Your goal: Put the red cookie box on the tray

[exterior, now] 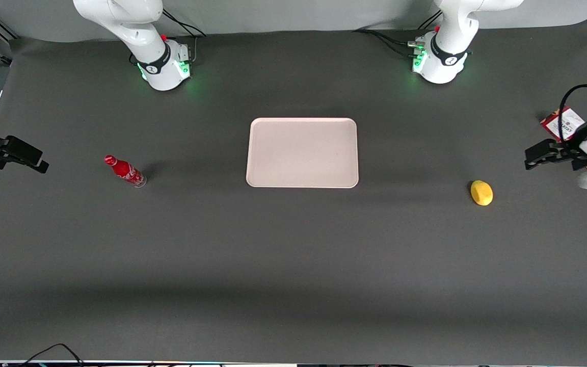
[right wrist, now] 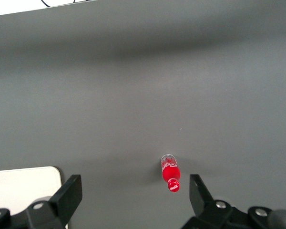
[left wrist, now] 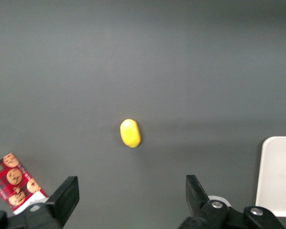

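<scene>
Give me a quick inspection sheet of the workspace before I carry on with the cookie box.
Surface: dark grey table, flat, no spills seen.
Job's things: red cookie box lies at the working arm's end of the table, partly hidden by the arm; tray sits mid-table, nothing on it.
Clutter: yellow lemon-like object between tray and box, nearer the front camera than the box; small red bottle lies toward the parked arm's end.
Grippers: left gripper open, holding nothing, raised near the box, not touching it.
Cables: black cable loops over the working arm's wrist; more run by the arm bases.
Surroundings: nothing seen of note.
</scene>
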{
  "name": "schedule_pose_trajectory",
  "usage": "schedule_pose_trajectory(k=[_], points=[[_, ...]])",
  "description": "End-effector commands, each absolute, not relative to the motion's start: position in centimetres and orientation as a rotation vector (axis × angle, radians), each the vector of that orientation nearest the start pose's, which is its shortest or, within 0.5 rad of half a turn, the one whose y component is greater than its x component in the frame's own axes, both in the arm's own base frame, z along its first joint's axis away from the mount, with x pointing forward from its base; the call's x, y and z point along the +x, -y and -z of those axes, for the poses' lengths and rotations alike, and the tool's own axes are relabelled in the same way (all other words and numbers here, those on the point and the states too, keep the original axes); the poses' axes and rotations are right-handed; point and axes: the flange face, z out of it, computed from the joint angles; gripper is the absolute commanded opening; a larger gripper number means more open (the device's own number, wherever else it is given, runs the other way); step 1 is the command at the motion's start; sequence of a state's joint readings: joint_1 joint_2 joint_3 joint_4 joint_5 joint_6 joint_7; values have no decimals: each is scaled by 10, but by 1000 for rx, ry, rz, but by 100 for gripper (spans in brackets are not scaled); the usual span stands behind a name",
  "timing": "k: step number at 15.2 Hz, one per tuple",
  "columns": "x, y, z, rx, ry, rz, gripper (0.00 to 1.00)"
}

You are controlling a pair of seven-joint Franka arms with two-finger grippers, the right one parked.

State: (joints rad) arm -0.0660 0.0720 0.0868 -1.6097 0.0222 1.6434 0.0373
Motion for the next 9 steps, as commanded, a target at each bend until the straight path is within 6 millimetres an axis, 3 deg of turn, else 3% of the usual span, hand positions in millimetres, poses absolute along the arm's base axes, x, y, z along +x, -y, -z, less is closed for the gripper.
schedule_pose_trajectory(k=[1,3,6,9], points=[[569,-96,-574,-3081,114,-89,100],[556,-155,-568,-3060,153,-117,100],[521,-247,-548,-3047,324,-176,100],[486,-309,-511,-3023,488,-209,100]])
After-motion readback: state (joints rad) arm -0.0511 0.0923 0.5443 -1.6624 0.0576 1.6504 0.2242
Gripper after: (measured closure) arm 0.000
